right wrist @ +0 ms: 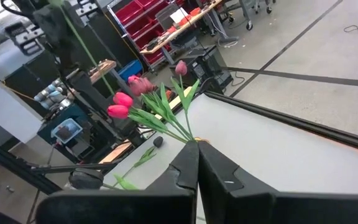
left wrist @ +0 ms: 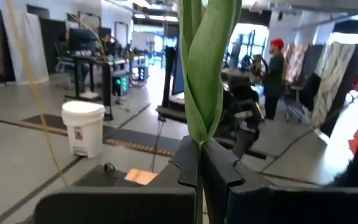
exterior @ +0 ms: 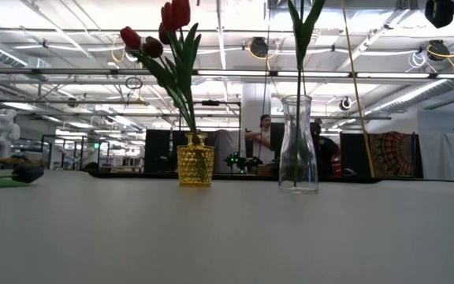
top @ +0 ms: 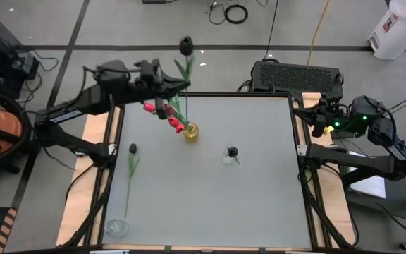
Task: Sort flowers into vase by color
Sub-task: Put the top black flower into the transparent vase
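Note:
My left gripper (top: 177,86) is shut on a dark-headed flower (top: 186,46), held over the table's far edge. Just in front of it, a yellow vase (top: 190,132) stands with several red and pink tulips (top: 162,111) in it. A clear vase (exterior: 299,146) near the table's middle holds one green-stemmed flower (top: 232,152). Another dark-headed flower (top: 131,166) lies flat on the table at the left. My right gripper (right wrist: 197,168) is shut on nothing, at the table's right edge (top: 317,118). My left gripper pinches the flower's stem and a long green leaf (left wrist: 199,134) between its two fingers (left wrist: 185,163). The fingers lie level and cross the stem. The flower stands about upright in the hold, head up and clear of the table.
A small clear glass (top: 116,227) sits at the near-left corner. A black box (top: 298,74) stands behind the far edge. People (exterior: 265,130) sit in the room beyond. The table's near half (top: 217,212) is bare but for its left side.

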Motion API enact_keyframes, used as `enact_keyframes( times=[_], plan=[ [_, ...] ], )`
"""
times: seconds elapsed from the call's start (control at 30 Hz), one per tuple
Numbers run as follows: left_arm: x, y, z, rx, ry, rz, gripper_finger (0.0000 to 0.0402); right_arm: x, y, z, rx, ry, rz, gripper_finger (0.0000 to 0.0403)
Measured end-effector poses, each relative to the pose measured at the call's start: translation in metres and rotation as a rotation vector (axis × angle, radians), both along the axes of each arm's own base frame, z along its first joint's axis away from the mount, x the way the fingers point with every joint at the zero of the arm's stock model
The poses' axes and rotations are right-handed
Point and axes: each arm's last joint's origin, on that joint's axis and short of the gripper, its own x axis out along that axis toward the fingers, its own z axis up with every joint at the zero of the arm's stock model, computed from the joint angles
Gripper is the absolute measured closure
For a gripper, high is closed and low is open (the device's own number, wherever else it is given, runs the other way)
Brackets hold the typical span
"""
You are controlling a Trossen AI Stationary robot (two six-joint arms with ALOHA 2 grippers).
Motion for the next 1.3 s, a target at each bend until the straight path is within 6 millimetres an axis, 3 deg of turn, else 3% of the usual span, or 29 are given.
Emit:
enact_keyframes(
  times=[0.27, 0.57, 1.3],
  plan=[
    [0.034, -0.019, -0.015, 0.057, 0.041, -0.033, 0.0398, 0.000, 0.000, 0.000, -0.005, 0.002, 0.005, 0.0403],
    [0.056, -0.032, -0.020, 0.067, -0.016, -0.007, 0.0398, 0.000, 0.000, 0.000, -0.004, 0.002, 0.008, 0.0403],
    [0.120, -0.067, -0.066, 0.068, 0.018, 0.122, 0.0398, 0.000, 0.000, 0.000, -0.003, 0.002, 0.013, 0.0403]
  ],
)
